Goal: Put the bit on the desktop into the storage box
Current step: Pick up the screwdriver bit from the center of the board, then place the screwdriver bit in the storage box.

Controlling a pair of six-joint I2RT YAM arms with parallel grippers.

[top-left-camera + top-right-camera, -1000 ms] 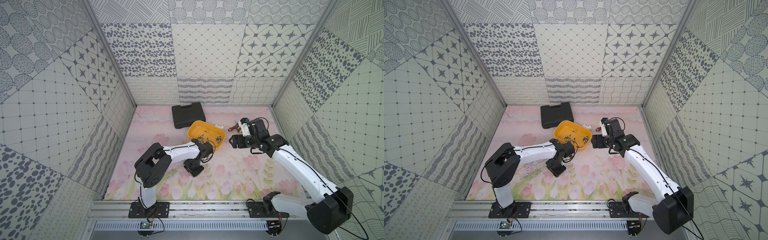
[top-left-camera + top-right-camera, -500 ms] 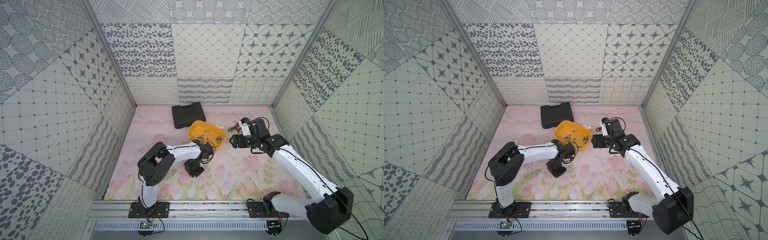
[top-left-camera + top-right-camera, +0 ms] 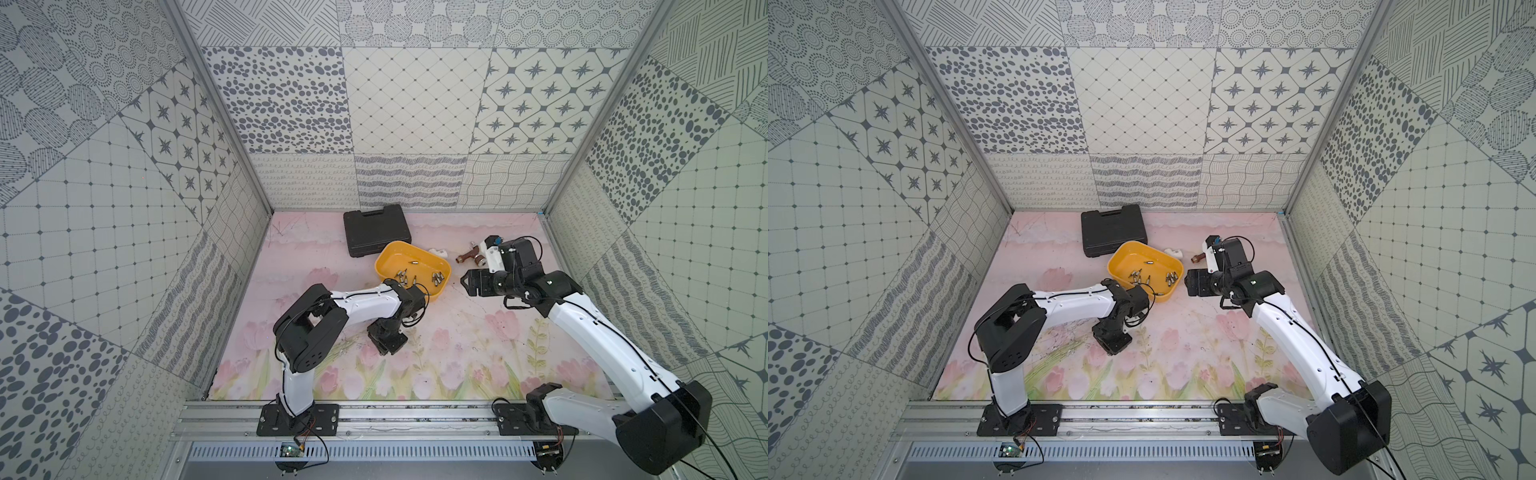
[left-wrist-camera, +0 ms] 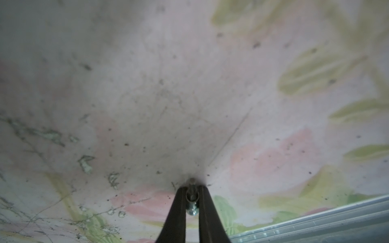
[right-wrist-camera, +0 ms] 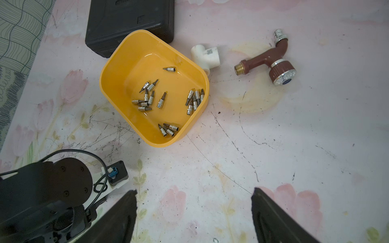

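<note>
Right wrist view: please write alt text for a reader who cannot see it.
A yellow storage box holding many silver bits sits on a floral tabletop. A black tool case, a white pipe fitting and a brown tap lie near it; the right gripper shows open jaws.

Grey-patterned tile walls (image 3: 415, 124) enclose a scuffed pink tulip-print floor (image 3: 457, 353), aluminium rail (image 3: 415, 415) in front.

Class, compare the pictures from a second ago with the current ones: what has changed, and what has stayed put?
The left gripper, low at the mat, closed on a bit; its elbow shifted slightly toward the right arm. The right gripper stayed open and hovering; the storage box and the bits in it did not move.
</note>
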